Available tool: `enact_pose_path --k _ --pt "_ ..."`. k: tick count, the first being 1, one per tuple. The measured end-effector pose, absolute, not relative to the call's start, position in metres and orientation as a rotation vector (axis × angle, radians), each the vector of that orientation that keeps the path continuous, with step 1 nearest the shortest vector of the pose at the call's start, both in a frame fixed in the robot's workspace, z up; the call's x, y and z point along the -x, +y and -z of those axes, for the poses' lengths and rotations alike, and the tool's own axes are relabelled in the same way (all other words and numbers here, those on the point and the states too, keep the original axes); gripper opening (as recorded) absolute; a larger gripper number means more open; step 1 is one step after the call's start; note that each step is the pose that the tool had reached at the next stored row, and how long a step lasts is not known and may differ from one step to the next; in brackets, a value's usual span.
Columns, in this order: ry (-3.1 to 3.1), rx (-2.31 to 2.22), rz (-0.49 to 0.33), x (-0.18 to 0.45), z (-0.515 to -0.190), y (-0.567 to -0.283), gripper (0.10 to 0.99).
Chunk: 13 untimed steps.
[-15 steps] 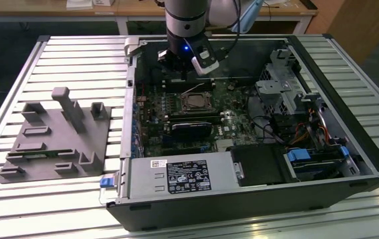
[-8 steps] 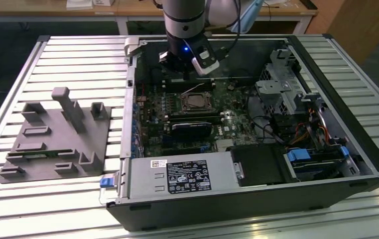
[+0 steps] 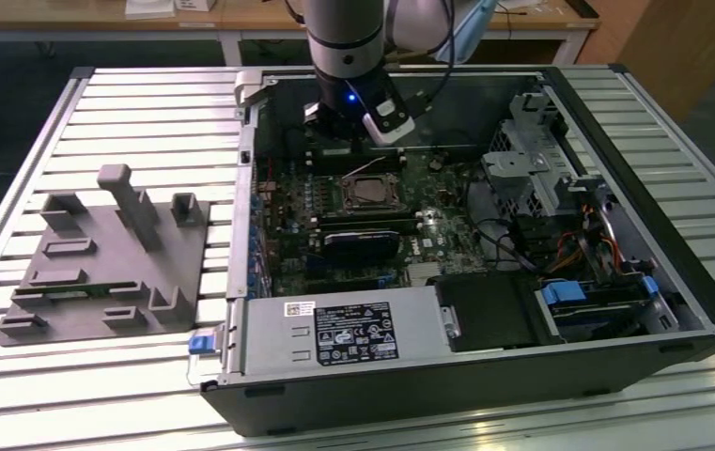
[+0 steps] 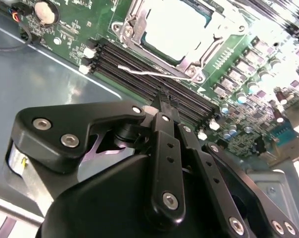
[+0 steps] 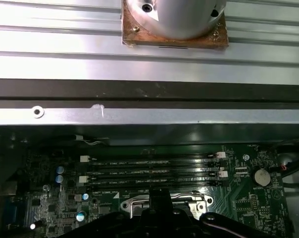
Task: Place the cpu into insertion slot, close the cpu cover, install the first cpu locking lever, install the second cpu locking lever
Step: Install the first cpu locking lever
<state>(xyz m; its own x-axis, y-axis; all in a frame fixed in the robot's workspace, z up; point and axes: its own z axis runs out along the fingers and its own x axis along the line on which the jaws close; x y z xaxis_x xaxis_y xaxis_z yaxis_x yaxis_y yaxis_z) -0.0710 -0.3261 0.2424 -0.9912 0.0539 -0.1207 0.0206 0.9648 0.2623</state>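
Observation:
The cpu lies flat in the insertion slot on the green motherboard, its pale metal top showing. The silvery cpu cover is folded down around it. A thin silver wire locking lever stands loose along the socket's edge, over the black memory slots. My gripper hangs just beside this lever, its black fingers brought together to a point, with nothing seen between them. In the exterior view my gripper is inside the case, just behind the socket. In the first wrist view the gripper sits in front of the socket frame.
The open black computer case lies on a slatted metal table. Memory slots run beside the socket. A drive cage and cables fill the exterior view's right. A grey fixture block stands on the left.

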Motion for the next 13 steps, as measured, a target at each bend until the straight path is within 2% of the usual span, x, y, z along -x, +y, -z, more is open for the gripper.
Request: enact_pose_path --k 13 --pt "2.963 -0.09 -0.385 0.071 -0.237 -0.3262 0.106"
